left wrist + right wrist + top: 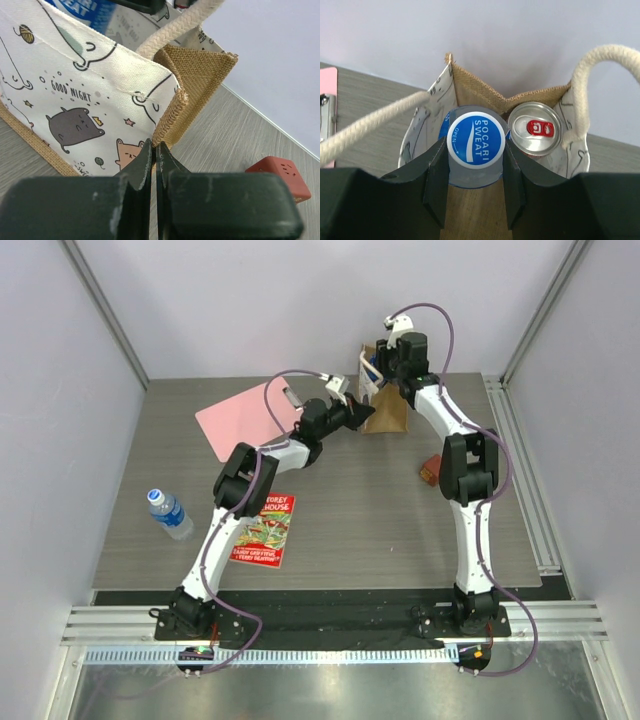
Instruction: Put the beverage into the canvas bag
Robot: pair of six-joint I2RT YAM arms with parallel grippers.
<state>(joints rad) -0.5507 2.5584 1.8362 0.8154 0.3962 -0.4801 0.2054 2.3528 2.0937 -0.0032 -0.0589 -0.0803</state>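
Note:
The canvas bag (pixel 388 405) stands upright at the back of the table, with jute sides and a white cartoon-cat panel (pixel 90 100). My right gripper (pixel 383 368) is over its open mouth, shut on a Pocari Sweat bottle (pixel 476 139) just below the blue-and-white cap. The bottle hangs inside the bag's opening (pixel 470 90), beside a silver can (pixel 536 129) with a red tab that stands in the bag. My left gripper (pixel 360 412) is at the bag's left side. Its jaws (pixel 154 147) are pressed together, pinching the jute corner edge.
A clear water bottle (pixel 170 513) stands at the left of the table. A pink clipboard (pixel 250 420) lies back left, and a red-covered book (pixel 265 528) near the front. A small red block (pixel 430 472) sits right of the bag and also shows in the left wrist view (pixel 280 175).

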